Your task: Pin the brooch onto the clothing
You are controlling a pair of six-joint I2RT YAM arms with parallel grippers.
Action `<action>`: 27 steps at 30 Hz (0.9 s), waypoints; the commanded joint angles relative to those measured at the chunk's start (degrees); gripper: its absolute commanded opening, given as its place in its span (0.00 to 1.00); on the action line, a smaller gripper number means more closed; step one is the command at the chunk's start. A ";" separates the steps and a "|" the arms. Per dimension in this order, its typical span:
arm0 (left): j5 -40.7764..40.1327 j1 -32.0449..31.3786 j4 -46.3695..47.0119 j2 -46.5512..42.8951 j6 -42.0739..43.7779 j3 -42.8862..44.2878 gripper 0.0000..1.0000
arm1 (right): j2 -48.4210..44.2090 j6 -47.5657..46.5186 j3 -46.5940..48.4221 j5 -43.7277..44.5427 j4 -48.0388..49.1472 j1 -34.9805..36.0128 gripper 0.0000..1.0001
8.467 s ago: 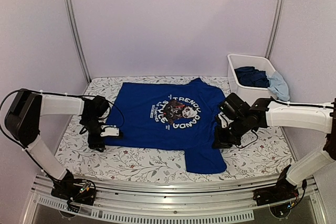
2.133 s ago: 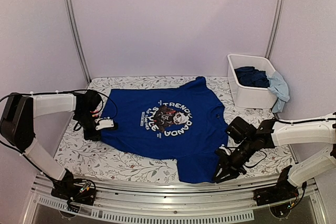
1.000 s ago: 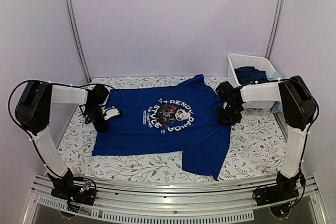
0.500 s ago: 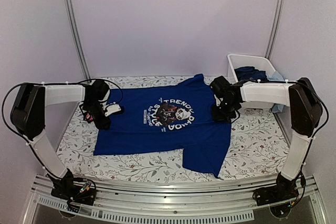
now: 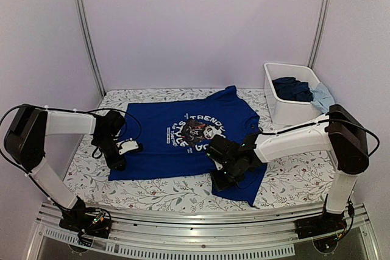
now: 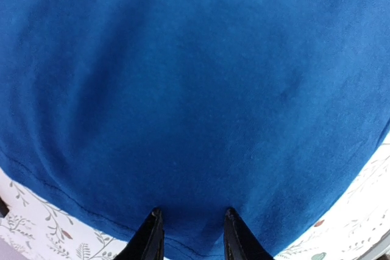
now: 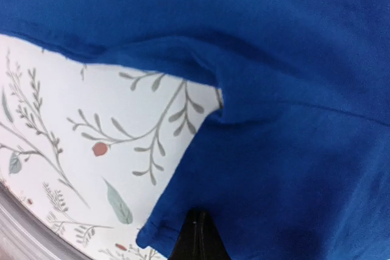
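Note:
The royal-blue T-shirt (image 5: 183, 144) with white lettering around a panda picture lies spread on the floral table cover. My left gripper (image 5: 117, 153) is open at the shirt's left edge. In the left wrist view the left gripper (image 6: 193, 214) has its fingertips (image 6: 156, 216) apart and down on the blue cloth (image 6: 195, 89) near the hem. My right gripper (image 5: 227, 175) is shut over the shirt's near-right sleeve. In the right wrist view its closed tips (image 7: 196, 216) rest on the sleeve (image 7: 286, 175) close to its edge. The brooch is not in view.
A white bin (image 5: 285, 109) with bunched dark-blue and light-blue clothes stands at the back right. Metal rails run along the table's near edge (image 5: 195, 217). Bare floral cover (image 7: 91, 126) shows beside the sleeve.
My right arm has swung from the shirt's right edge by the collar to its near-right sleeve. My left gripper has slid a little nearer along the left edge. The shirt has barely shifted.

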 commanded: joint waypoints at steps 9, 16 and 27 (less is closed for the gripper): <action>-5.10 0.58 4.70 -8.28 3.20 -9.11 0.35 | 10.42 9.26 4.05 -3.18 -2.66 13.07 0.00; -3.74 0.81 1.06 -11.35 2.76 -5.87 0.37 | 3.50 8.25 6.81 3.40 -4.35 10.51 0.00; -4.62 1.68 2.79 -4.75 0.47 1.94 0.37 | -7.40 11.24 -1.62 11.20 -4.62 -11.61 0.00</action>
